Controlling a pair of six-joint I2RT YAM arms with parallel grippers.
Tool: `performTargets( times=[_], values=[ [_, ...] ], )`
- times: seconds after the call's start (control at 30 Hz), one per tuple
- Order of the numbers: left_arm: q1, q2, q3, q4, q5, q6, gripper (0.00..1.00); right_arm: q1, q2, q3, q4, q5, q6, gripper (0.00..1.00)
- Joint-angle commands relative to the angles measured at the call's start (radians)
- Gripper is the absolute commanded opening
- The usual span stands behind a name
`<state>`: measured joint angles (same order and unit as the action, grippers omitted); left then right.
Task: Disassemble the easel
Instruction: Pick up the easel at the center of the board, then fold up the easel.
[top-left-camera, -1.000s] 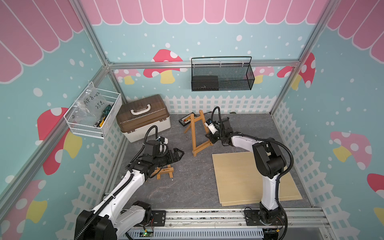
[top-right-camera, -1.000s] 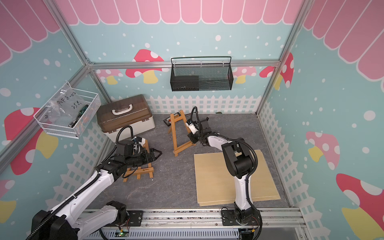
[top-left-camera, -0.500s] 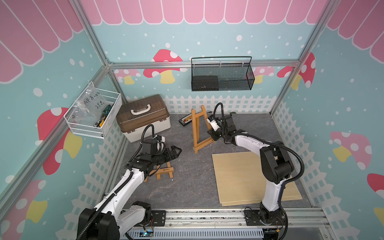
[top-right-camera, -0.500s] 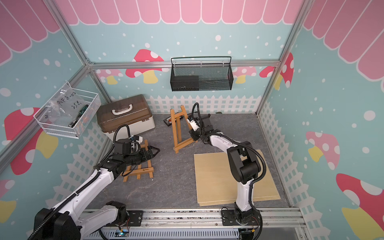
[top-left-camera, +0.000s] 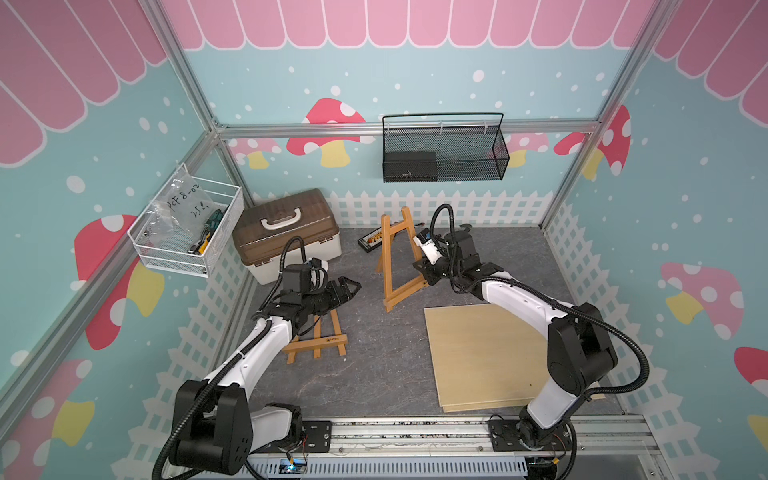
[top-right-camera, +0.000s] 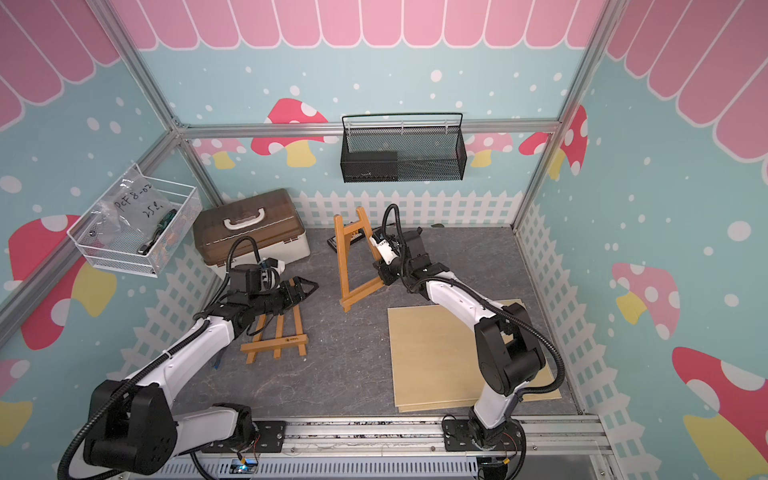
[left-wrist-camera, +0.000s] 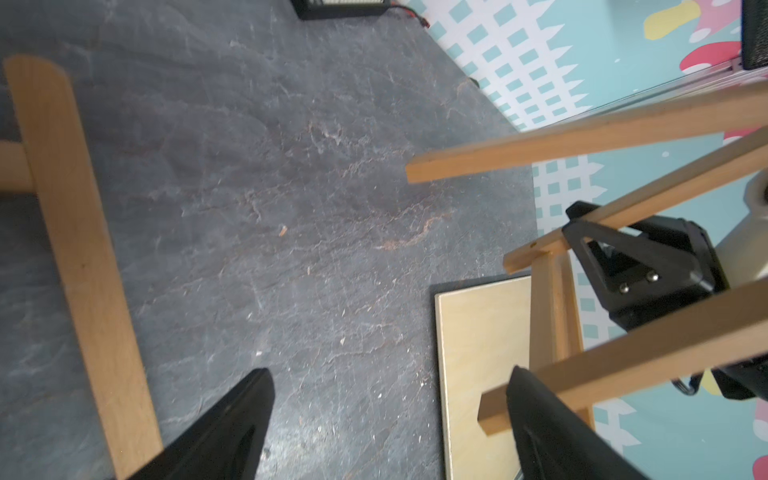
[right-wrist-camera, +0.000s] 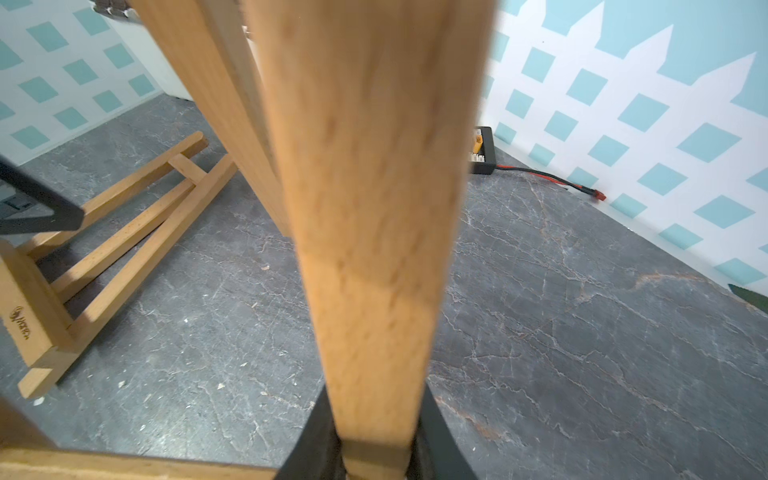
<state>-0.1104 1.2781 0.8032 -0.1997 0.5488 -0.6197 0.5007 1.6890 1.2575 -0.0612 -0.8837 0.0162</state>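
Right wrist view is filled by one leg of the easel frame (right-wrist-camera: 374, 187), and the right gripper (right-wrist-camera: 376, 451) is clamped on that leg, its black jaws pressed to both sides of the wood. In both top views the grip sits low on the leg nearer the right arm. It holds the frame upright and tilted toward the back of the mat (top-left-camera: 374, 374), with its lower corners clear of it. I judge this hold is meant to steady the frame so the other arm can work a part loose. The left gripper (top-left-camera: 351, 286) hovers between the frame and a second easel, which lies flat on the mat beneath the left arm. In the left wrist view its jaws stand apart with bare mat and the edge of a board between them, and one fingertip (left-wrist-camera: 552, 449) is just beside a frame bar, probably spread ready to take that bar. The board (top-left-camera: 486, 353) lies flat on the right arm's side, apart from the frame, likely set there to keep the working space free.
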Motion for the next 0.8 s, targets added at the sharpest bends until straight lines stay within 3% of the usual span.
performTargets(
  times=[0.0, 0.27, 0.77],
  values=[
    [0.008, 0.050, 0.066, 0.052, 0.062, 0.012, 0.84, 0.025, -0.073, -0.010, 0.056, 0.002, 0.033, 0.20],
    [0.003, 0.138, 0.081, 0.181, 0.138, -0.048, 0.66, 0.097, -0.163, -0.074, 0.064, 0.044, 0.096, 0.20],
    [-0.070, 0.231, 0.147, 0.287, 0.209, -0.093, 0.50, 0.177, -0.204, -0.121, 0.149, 0.092, 0.184, 0.20]
  ],
)
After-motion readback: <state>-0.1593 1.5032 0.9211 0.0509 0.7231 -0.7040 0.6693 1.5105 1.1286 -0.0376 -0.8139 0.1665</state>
